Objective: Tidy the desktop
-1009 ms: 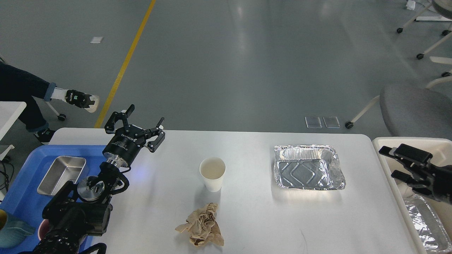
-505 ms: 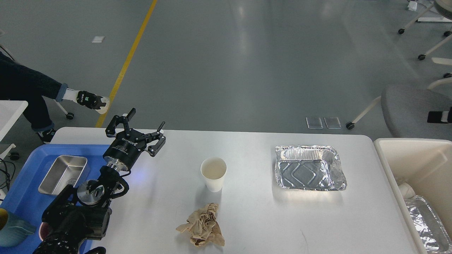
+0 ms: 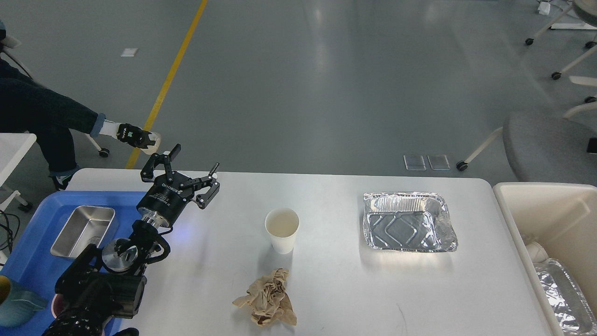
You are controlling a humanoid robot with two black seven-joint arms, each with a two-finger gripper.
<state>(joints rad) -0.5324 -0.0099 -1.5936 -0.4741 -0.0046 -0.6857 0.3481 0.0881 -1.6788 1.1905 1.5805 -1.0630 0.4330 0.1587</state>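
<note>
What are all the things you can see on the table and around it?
desktop: one, white, fills the near view
paper cup: one, white, upright, mid-table
crumpled paper: one, brown, near edge, in front of the cup
foil tray: one, silver, right part of the table
blue tray: one, left end
steel pan: one, silver, on the blue tray
beige bin: one, right end, another foil tray inside
grey chair: one, far right
left gripper: one, black, jaws open, above the table's far left
right gripper: only a black fingertip in view, at the right edge
</note>
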